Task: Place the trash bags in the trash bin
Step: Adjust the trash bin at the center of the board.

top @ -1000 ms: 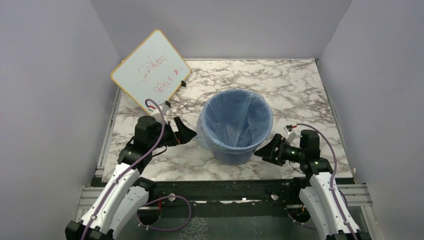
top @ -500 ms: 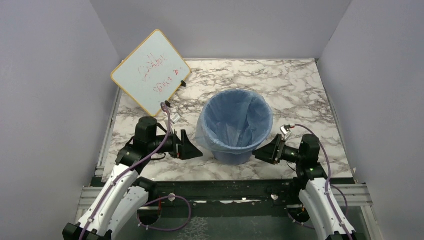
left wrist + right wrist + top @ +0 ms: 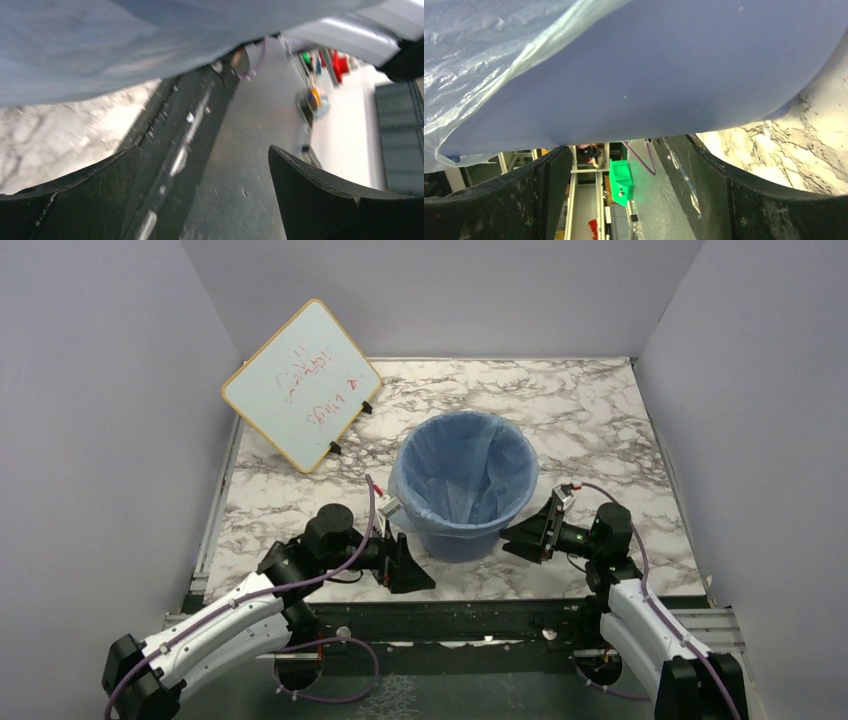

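Light-blue trash bag [image 3: 465, 475] lines blue bucket [image 3: 455, 540] by desk [image 3: 600, 420] near edge. Jaws wide on left end effector [image 3: 411, 565] and right end effector [image 3: 521, 537], flanking it.

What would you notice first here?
The big blue bucket sits in the middle with a crinkly light-blue bag inside. The left pincer and right pincer flank it, both open. A white board with red scribbles stands at the back left.
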